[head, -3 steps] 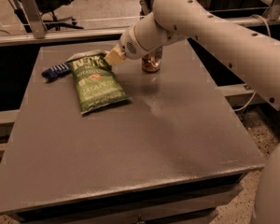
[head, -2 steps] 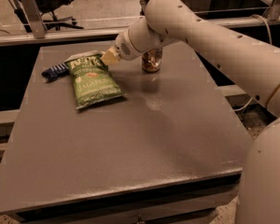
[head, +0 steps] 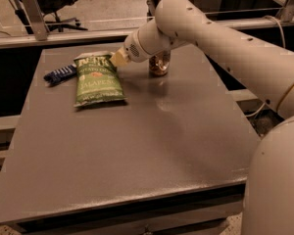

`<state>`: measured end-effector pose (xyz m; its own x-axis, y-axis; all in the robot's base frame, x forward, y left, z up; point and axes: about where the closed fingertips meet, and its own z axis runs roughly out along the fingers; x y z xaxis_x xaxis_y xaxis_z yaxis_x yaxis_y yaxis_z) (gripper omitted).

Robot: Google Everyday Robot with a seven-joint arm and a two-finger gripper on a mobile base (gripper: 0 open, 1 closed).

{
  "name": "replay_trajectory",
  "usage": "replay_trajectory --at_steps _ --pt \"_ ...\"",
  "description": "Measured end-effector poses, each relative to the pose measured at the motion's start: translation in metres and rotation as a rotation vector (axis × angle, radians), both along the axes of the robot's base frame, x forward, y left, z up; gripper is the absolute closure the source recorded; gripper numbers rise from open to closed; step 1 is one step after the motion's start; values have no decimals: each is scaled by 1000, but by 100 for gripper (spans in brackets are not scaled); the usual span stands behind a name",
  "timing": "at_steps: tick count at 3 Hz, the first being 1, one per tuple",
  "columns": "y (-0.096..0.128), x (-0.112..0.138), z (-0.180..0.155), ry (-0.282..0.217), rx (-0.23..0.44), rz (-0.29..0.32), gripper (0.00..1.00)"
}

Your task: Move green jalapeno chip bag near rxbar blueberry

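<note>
One bag lies flat at the counter's far left, top-left corner just beside the rxbar; likely light, crinkly, slippery, crushable; best pinched at a crimped end; gripper at its top-right corner; can't tell if clamped or open.

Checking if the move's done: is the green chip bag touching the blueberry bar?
Cannot tell: camera view shows the rxbar meeting the chip bag's left edge, contact unclear. Pincer sits at the bag's top-right corner.
</note>
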<state>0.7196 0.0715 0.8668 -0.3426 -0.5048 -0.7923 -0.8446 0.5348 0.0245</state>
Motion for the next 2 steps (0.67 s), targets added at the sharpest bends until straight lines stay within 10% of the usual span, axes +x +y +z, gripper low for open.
replay_trajectory --at_steps 2 --pt "-7 1 -1 2 24 -16 31"
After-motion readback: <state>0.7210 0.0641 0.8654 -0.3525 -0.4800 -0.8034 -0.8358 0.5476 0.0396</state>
